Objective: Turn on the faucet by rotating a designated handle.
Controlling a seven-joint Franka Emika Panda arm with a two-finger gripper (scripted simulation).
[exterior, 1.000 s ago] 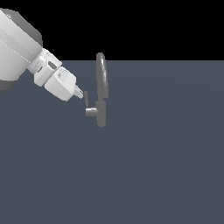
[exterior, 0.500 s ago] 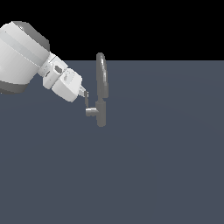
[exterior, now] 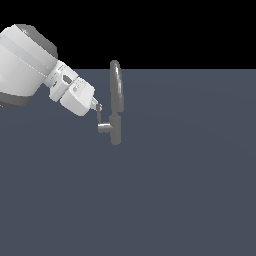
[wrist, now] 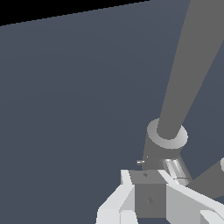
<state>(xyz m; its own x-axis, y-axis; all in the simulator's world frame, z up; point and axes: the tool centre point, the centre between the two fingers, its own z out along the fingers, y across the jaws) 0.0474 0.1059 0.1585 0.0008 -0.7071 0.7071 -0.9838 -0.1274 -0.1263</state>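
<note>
The grey faucet (exterior: 116, 102) stands upright on the flat grey floor, its narrow arched spout on top. The handle (exterior: 102, 125) is a short stub with a thin lever that rises on the side toward the exterior view's left. My gripper (exterior: 98, 106) comes in from the upper left. Its fingertips look shut, with nothing held, and they rest at the lever's upper end. In the wrist view the gripper (wrist: 150, 192) sits right against the faucet (wrist: 192, 65). A shiny bit of the handle (wrist: 176, 169) shows just past the tips.
The white arm (exterior: 30, 65) fills the upper part of the exterior view's left. A plain grey floor (exterior: 175, 190) surrounds the faucet, with black background above it.
The arm's big white link has swung down and toward the exterior view's right. The fingertips have crept slightly toward the lever. The handle and faucet look unmoved.
</note>
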